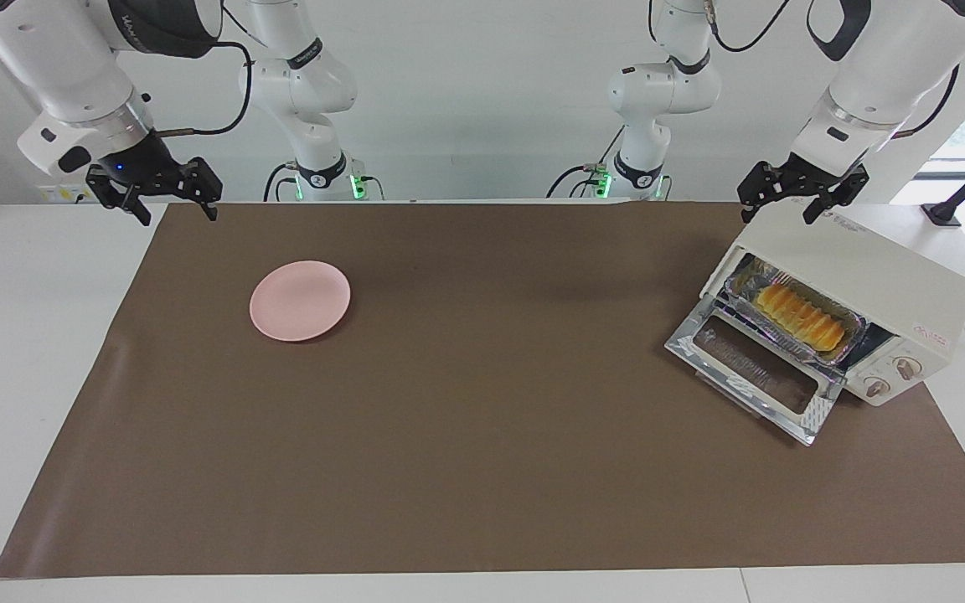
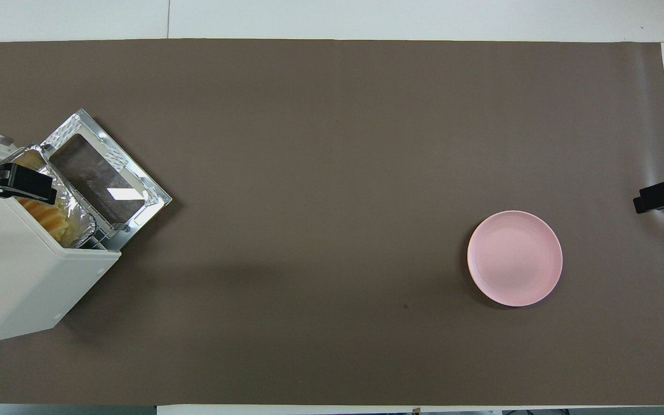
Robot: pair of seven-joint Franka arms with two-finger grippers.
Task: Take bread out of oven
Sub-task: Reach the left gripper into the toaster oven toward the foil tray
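Note:
The oven (image 1: 868, 268) stands at the left arm's end of the table with its glass door (image 1: 755, 368) dropped open. The bread (image 1: 801, 316) lies inside in a silver foil tray (image 1: 855, 322). In the overhead view my left gripper covers part of the bread (image 2: 49, 216). My left gripper (image 1: 778, 215) hangs open and empty over the oven's top; it also shows in the overhead view (image 2: 26, 183). My right gripper (image 1: 178, 216) waits open and empty over the mat's edge at the right arm's end, with its tip in the overhead view (image 2: 655, 199).
A round pink plate (image 1: 300, 300) lies bare on the brown mat (image 1: 482, 469) toward the right arm's end; it also shows in the overhead view (image 2: 515, 257). The oven's two pinkish knobs (image 1: 893, 377) sit beside the door opening.

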